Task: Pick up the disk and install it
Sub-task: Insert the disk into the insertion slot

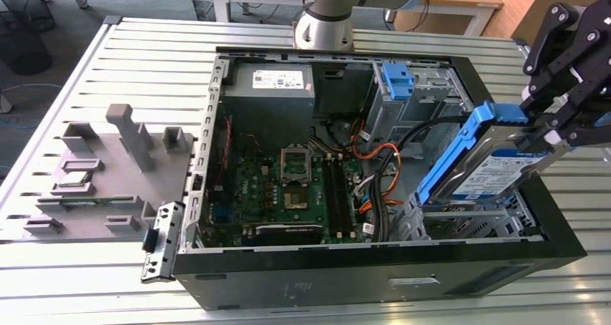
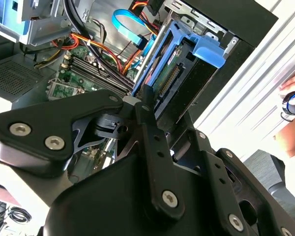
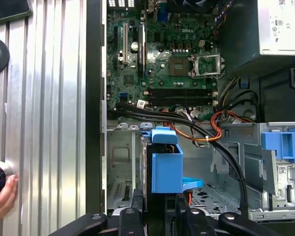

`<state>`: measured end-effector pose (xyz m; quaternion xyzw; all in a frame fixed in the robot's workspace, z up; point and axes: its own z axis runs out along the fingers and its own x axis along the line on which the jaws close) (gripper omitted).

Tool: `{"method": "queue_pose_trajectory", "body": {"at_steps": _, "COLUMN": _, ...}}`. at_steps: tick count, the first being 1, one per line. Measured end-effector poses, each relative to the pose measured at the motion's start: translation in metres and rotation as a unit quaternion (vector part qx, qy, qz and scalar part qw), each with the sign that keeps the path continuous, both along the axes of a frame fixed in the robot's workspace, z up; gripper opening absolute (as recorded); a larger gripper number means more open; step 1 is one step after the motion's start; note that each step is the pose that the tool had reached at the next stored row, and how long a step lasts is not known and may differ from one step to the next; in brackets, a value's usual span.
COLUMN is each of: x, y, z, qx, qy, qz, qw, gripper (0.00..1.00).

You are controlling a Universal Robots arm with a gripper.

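Note:
The disk point(image 1: 489, 169), a silver drive with a white-and-blue label in a blue plastic bracket, hangs tilted on edge over the metal drive cage point(image 1: 468, 221) at the case's front corner, on the exterior view's right. My gripper point(image 1: 542, 133) is shut on its upper end. In the second wrist view the disk point(image 2: 173, 64) runs away from the black fingers point(image 2: 146, 101), its connector edge showing. In the first wrist view the blue bracket point(image 3: 165, 167) stands between the fingers point(image 3: 136, 199), above the cage floor.
The open computer case point(image 1: 382, 268) lies on a slatted metal table point(image 1: 143, 67). Inside are the motherboard point(image 1: 291, 182), a grey power supply point(image 1: 272, 81), orange and black cables point(image 1: 374, 153) and another blue bracket point(image 1: 396, 78). A grey fixture point(image 1: 105, 167) sits left. A person's hand point(image 3: 1, 192) rests beside the case.

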<state>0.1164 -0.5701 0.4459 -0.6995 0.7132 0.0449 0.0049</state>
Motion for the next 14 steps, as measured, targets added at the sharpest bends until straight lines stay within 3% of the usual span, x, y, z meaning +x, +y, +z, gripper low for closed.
{"method": "queue_pose_trajectory", "body": {"at_steps": 14, "x": 0.0000, "y": 0.0000, "z": -0.0058, "qx": 0.0004, "qy": 0.0000, "qz": 0.000, "qw": 1.0000, "gripper": 0.35}}
